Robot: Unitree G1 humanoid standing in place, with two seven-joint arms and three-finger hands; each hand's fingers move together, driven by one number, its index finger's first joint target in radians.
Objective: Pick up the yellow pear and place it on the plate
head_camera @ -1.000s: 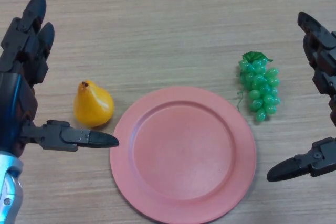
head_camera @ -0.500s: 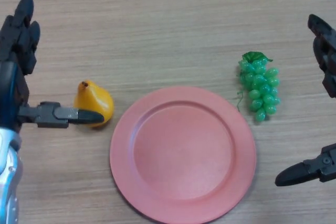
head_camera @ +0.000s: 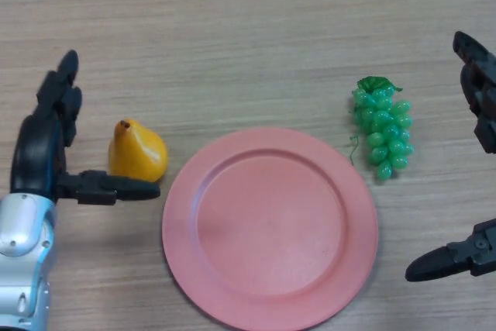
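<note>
The yellow pear lies on the wooden table just left of the round pink plate. My left hand is open beside the pear on its left. Its thumb reaches under the pear's near side and its fingers point away, clear of the fruit. My right hand is open at the right edge, with its thumb low near the plate's right side.
A bunch of green grapes lies right of the plate's upper edge, between the plate and my right hand.
My left hand has dropped lower and moved a little right, closer to the pear, with its thumb now along the pear's near side. My right hand drew slightly toward the right edge.
</note>
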